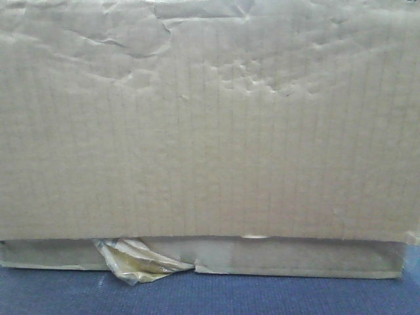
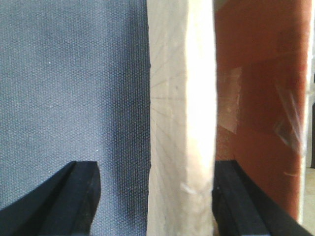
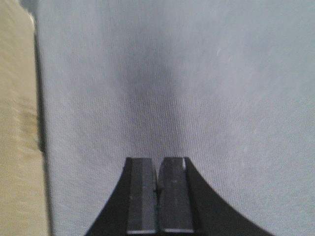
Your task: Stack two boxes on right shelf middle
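Observation:
One brown cardboard box [image 1: 210, 131] fills the front view, with a yellowish tape scrap [image 1: 141, 261] at its lower left edge. My left gripper [image 2: 156, 167] is open and straddles the box's pale upright wall [image 2: 179, 123]. Its right finger lies against the wall on the box's orange-brown inner side [image 2: 256, 98], while the left finger stands clear. My right gripper [image 3: 157, 162] is shut on nothing over the blue-grey cloth. The side of a box [image 3: 17, 123] runs along the left of the right wrist view. The right shelf is out of view.
A blue-grey cloth surface [image 1: 210, 295] lies under the box and shows beneath both grippers [image 2: 74, 73] [image 3: 197, 73]. The box blocks nearly everything ahead in the front view.

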`<state>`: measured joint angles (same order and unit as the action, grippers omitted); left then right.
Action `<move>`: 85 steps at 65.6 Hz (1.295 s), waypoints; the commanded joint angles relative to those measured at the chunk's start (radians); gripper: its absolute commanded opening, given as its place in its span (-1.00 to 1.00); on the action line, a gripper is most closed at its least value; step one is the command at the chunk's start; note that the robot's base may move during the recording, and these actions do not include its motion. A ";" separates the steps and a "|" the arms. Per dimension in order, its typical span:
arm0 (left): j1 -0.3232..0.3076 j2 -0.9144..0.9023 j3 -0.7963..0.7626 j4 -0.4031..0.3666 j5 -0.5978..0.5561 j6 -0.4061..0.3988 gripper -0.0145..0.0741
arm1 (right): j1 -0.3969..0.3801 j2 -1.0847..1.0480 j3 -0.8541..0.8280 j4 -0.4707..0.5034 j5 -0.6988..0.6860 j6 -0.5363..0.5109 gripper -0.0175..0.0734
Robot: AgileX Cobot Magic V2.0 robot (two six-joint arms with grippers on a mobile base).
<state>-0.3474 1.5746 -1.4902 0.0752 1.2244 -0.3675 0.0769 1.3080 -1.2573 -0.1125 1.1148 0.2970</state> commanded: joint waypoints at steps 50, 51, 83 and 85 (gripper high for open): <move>0.004 -0.001 0.001 -0.002 -0.003 0.000 0.16 | 0.252 0.129 -0.259 0.045 0.106 0.094 0.20; 0.004 -0.001 0.001 -0.002 -0.003 0.000 0.16 | 0.254 0.136 -0.259 0.045 0.106 0.094 0.20; 0.004 -0.001 0.001 -0.002 -0.003 0.000 0.16 | 0.255 0.234 -0.176 0.042 0.106 0.087 0.20; 0.004 -0.001 0.001 -0.002 -0.003 0.000 0.16 | 0.255 0.234 -0.176 0.044 0.106 0.087 0.20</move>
<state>-0.3474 1.5746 -1.4902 0.0752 1.2244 -0.3675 0.3314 1.5472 -1.4352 -0.0608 1.2242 0.3898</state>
